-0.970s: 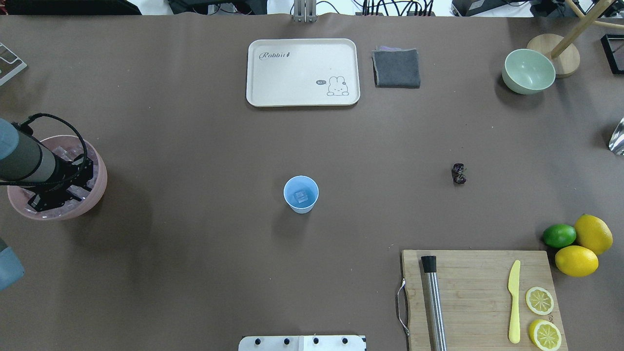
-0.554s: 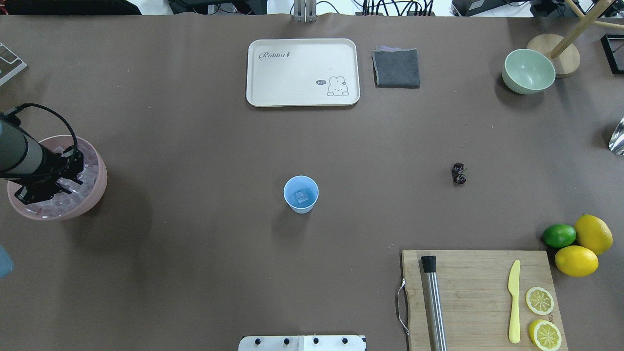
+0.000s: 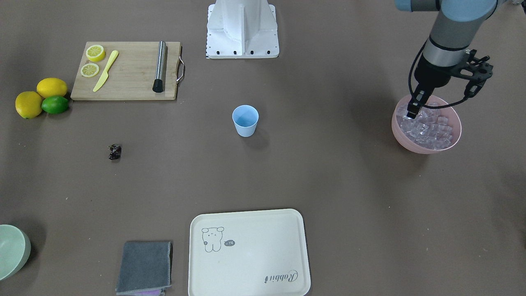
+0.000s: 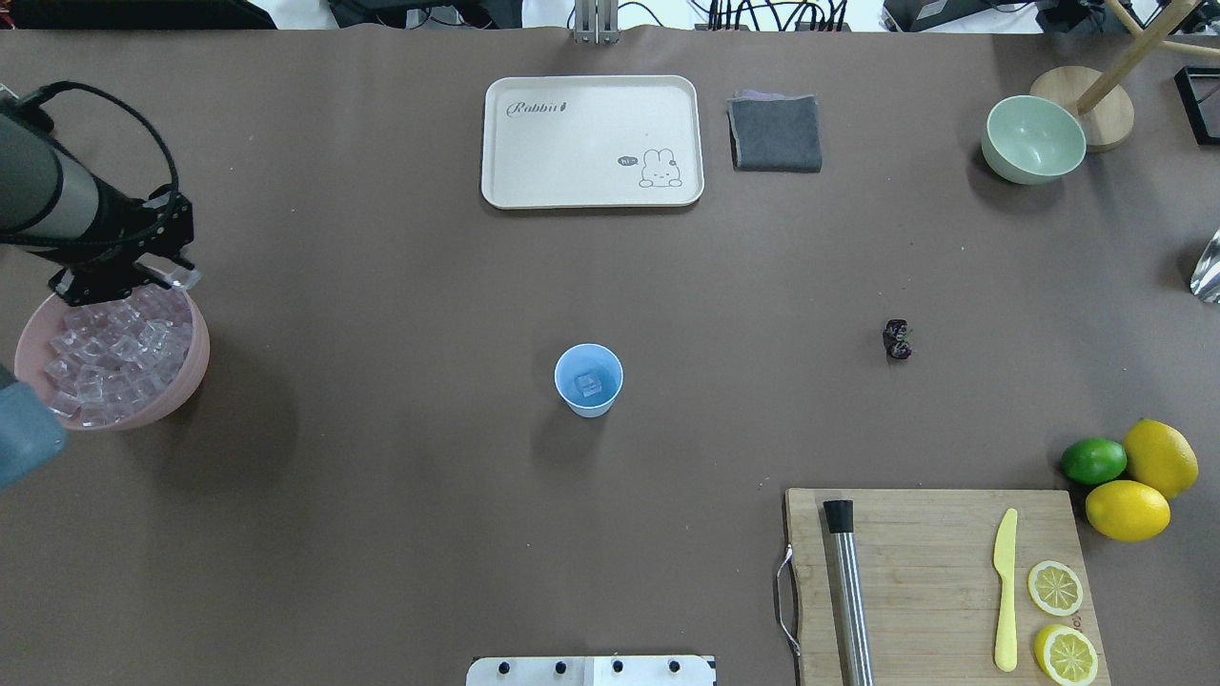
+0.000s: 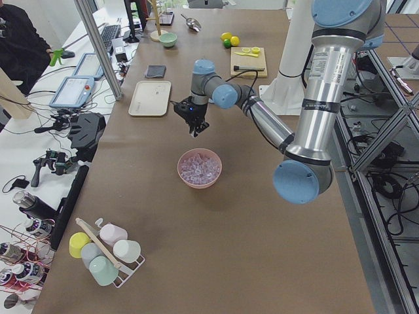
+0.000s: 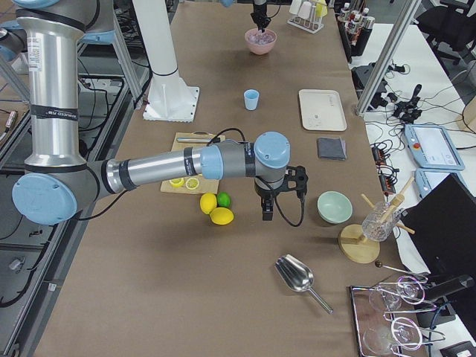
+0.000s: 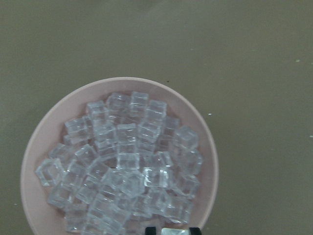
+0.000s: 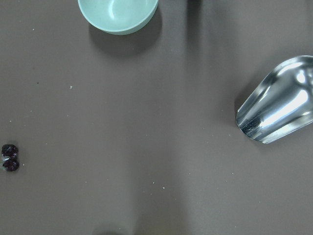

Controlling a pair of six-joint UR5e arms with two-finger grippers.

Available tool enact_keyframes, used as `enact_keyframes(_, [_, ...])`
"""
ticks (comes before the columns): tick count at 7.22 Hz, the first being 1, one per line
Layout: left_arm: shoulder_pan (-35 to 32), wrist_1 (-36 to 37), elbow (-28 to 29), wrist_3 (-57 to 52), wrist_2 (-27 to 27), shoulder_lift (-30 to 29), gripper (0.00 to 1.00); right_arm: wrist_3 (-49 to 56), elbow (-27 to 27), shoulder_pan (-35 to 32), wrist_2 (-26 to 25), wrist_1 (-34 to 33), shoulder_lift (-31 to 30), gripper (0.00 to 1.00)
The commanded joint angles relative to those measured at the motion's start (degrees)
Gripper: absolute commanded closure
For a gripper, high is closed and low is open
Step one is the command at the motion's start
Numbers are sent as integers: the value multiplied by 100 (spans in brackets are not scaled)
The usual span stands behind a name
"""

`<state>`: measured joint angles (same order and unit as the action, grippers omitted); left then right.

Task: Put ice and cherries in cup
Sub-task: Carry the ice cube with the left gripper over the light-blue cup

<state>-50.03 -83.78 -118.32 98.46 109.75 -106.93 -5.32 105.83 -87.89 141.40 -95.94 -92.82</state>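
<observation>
Glassy clear ice (image 7: 127,161), matt pink bowl (image 7: 44,132), shiny metal scoop (image 8: 281,100), wooden board (image 4: 929,562), seemingly paper-covered table (image 4: 381,286)

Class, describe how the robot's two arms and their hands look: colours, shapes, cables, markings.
Both the left arm and right arm are silver-grey tubes with rounded light-blue joint caps and small dark print on one band. The left hand and right hand are black, open-framed, each with a black cable looping beside the wrist.

The overhead view looks down on the bench (image 4: 381,286) from behind the robot (image 4: 591,670). The front view faces it from across, mirrored. Both hold the cup (image 4: 570,367) mid-frame. Side views look along the bench from its ends. Wrist views look down, close: left on the pink bowl (image 7: 44,134) of ice (image 7: 127,161), right on bench, with the green bowl (image 8: 119,12) upper left.
</observation>
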Motion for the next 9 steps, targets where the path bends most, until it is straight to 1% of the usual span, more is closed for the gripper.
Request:
enact_keyframes(1, [700,20,414,-11,-616,-1484,100,-4,-10,0,-7,5,0,0])
enact_keyframes(3, [1501,2,441,-11,-1111,-1935,100,-4,-28,26,-16,5,62,0])
enact_keyframes(4, [1870,2,615,24,-1235,-2233,100,-13,-36,26,-16,-4,71,0])
enact_keyframes(5, [2274,-32,869,68,-1541,-2436,100,-13,-36,18,-7,-4,71,0])
enact_keyframes(6, [2522,-111,1133,60,-1883,-2603,100,-13,-36,18,-7,-4,62,0])
enact_keyframes(8, [2682,-828,1922,42,-1896,-2605,100,-39,-45,26,-16,-4,27,0])
enact_keyframes(9, [2735,-1041,2144,42,-1896,-2614,100,-83,-45,26,-25,-4,27,0])
